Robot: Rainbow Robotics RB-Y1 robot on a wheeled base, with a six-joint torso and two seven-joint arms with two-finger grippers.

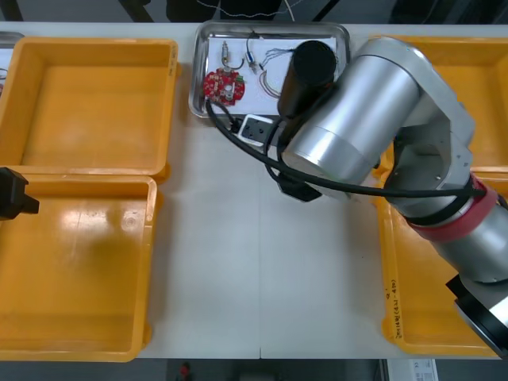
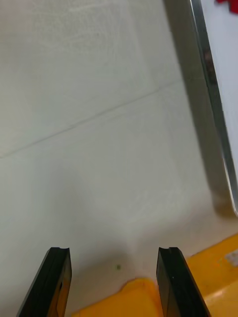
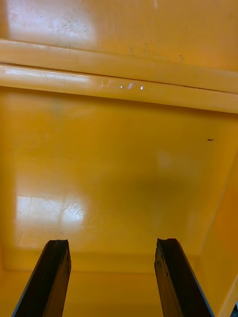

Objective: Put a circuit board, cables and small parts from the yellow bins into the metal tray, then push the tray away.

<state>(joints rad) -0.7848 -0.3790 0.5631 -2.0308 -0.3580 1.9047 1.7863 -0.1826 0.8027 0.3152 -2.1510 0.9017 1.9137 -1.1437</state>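
The metal tray (image 1: 198,75), white inside, stands at the table's far middle. In it lie a round red circuit board (image 1: 224,86), a small metal part (image 1: 229,55) and thin cables (image 1: 266,70). My right arm (image 1: 357,119) reaches across the tray's near right corner and hides that part of it. My right gripper (image 2: 114,252) is open with nothing in it, low over the bare table (image 2: 99,148), with the tray's rim (image 2: 214,99) off to one side and a sliver of the red board (image 2: 228,4) beyond. My left gripper (image 3: 113,242) is open over an empty yellow bin (image 3: 119,173).
Two yellow bins (image 1: 87,49) (image 1: 79,189) on the left look empty. The right-hand bins (image 1: 476,49) (image 1: 390,302) are partly covered by my right arm. An orange bin edge (image 2: 148,297) lies just by my right fingers. The left arm's black end (image 1: 12,194) sits at the table's left edge.
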